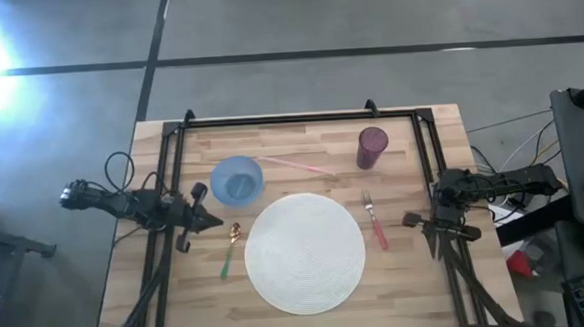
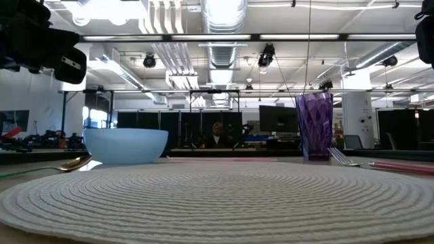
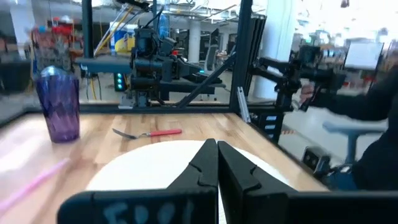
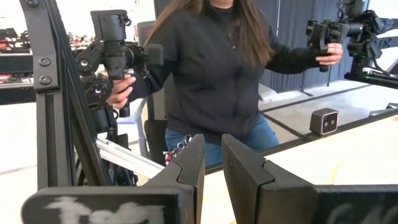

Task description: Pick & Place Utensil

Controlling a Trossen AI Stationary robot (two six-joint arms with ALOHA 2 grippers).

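A green-handled spoon [image 1: 230, 252] lies on the wood left of the round white placemat [image 1: 305, 253]. Right of the mat lies a red-handled fork [image 1: 375, 220], also in the left wrist view [image 3: 146, 133]. My left gripper [image 1: 215, 221] hovers shut at the table's left side, above and just left of the spoon, pointing level toward the right [image 3: 217, 165]. My right gripper [image 1: 431, 238] hovers at the table's right edge, right of the fork. It is turned toward the near side, with a narrow empty gap between its fingers [image 4: 213, 168].
A blue bowl [image 1: 237, 180] stands far left of the mat, a purple cup [image 1: 372, 146] at the far right, and a pink straw [image 1: 297, 165] lies between them. A black frame [image 1: 280, 119] borders the table. A person [image 4: 217, 68] sits beyond the near edge.
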